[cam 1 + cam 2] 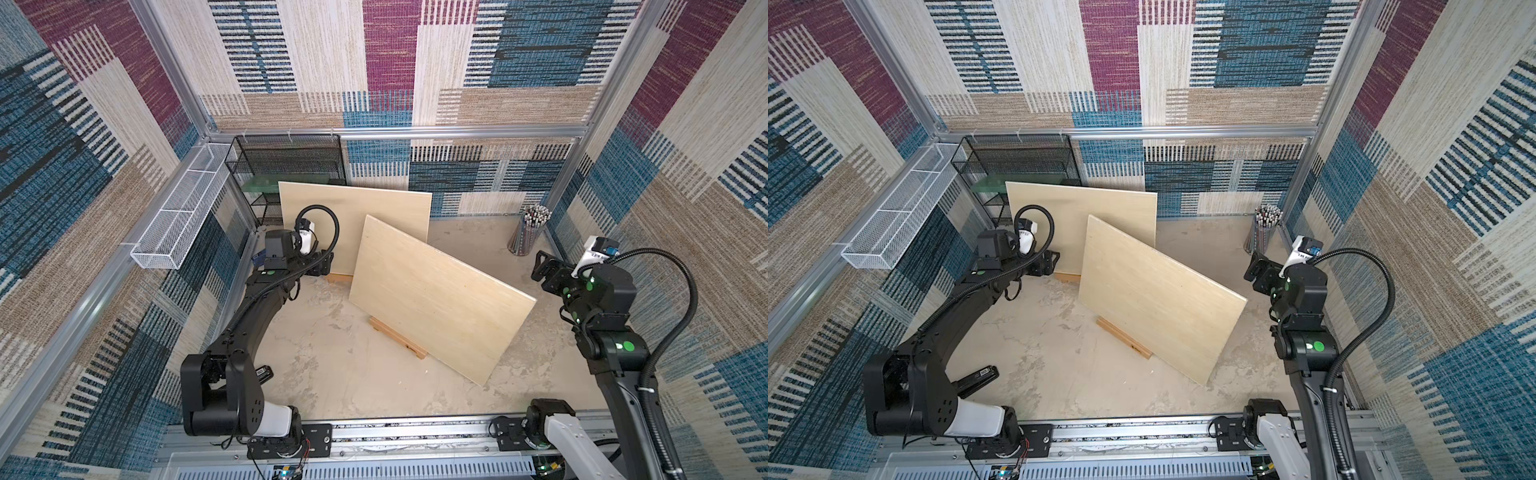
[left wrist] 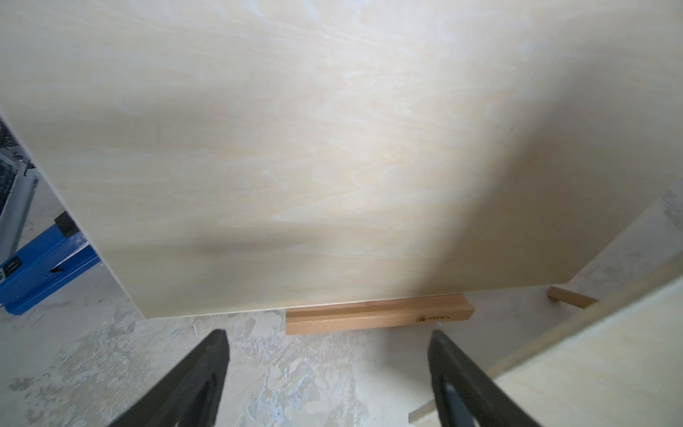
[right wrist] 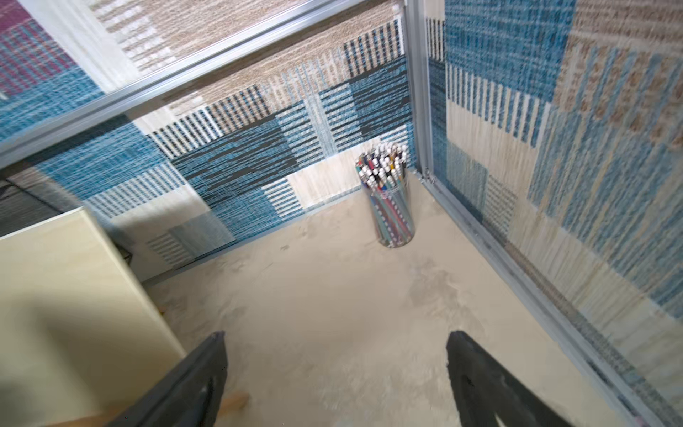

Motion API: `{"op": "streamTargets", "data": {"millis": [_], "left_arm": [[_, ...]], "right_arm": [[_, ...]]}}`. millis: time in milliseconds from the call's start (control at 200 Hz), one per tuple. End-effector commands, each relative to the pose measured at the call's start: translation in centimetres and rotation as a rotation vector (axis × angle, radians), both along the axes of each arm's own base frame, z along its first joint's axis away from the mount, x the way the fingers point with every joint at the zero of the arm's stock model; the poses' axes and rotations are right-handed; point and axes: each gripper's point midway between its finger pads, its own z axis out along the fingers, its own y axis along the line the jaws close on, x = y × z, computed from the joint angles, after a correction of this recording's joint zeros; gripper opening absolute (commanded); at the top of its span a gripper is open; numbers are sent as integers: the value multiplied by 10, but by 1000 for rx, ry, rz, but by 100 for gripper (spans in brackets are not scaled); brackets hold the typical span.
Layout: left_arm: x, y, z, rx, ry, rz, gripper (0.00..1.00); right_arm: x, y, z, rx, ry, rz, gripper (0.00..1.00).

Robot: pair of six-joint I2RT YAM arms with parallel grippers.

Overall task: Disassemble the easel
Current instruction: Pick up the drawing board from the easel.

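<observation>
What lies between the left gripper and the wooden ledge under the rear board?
Nothing: in the left wrist view, only bare table shows between the open left gripper and the wooden ledge under the rear board.

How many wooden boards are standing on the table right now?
2. The back board stands by the black mesh shelf, in front of the left gripper. The front board stands nearer the middle, on a wooden base. No others show.
</observation>
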Motion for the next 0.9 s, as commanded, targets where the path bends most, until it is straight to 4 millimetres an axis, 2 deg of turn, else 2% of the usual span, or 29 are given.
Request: {"op": "streamTargets", "data": {"millis": [0, 90, 170, 336, 551, 651, 896], "left_arm": [[-6, -8, -4, 6, 49, -52, 86], [-4, -12, -2, 4, 46, -68, 86], [-2, -18, -1, 1, 45, -84, 86], [2, -24, 3, 2, 44, -106, 86], [5, -27, 10, 6, 31, -124, 86], [6, -31, 10, 0, 35, -140, 86], [8, -44, 7, 5, 47, -183, 86]], "right_arm": [[-25, 22, -9, 104, 72, 88, 95], [-42, 31, 14, 127, 3, 131, 95], [-51, 41, 26, 135, -20, 191, 95], [-69, 51, 28, 163, 16, 239, 95], [-91, 65, 16, 252, 70, 292, 95], [-97, 73, 1, 286, 121, 325, 95], [-95, 84, -36, 341, 158, 378, 95]]}}
